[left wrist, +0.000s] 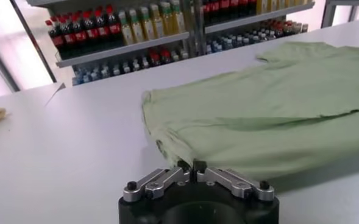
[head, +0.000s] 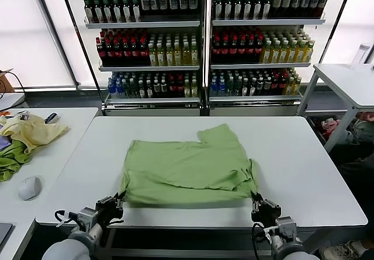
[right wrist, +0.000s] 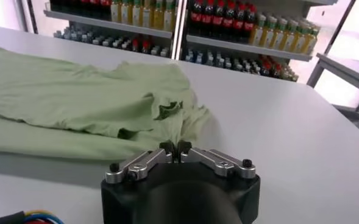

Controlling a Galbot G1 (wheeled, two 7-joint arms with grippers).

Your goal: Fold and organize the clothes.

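A light green polo shirt [head: 190,167] lies folded, its near edge held up by the two grippers, in the middle of a white surface [head: 304,155], seen from above by the robot's head camera. The shirt forms a wide rectangle whose long axis runs from 9 o'clock to 3 o'clock across the surface. One flap of cloth, probably a sleeve, sticks out from the far edge toward 1 o'clock. The near edge of the shirt runs close to the surface's front edge.

The left gripper [head: 118,204] sits at the shirt's near corner at 7 o'clock, right at the hem. In the left wrist view its fingertips [left wrist: 184,165] stand almost together, with the shirt's corner held between them.

The right gripper [head: 256,203] sits at the shirt's near corner at 5 o'clock, holding up the rumpled cloth there. In the right wrist view its fingertips [right wrist: 166,147] are nearly touching, and the bunched corner of the shirt is pinched between them.

On a second surface [head: 58,149] at 9 o'clock lie a pale yellow garment [head: 32,131], a brighter green cloth [head: 11,159] and a computer mouse [head: 29,187]. Shelves of bottled drinks [head: 201,38] stand at 12 o'clock behind the surface.
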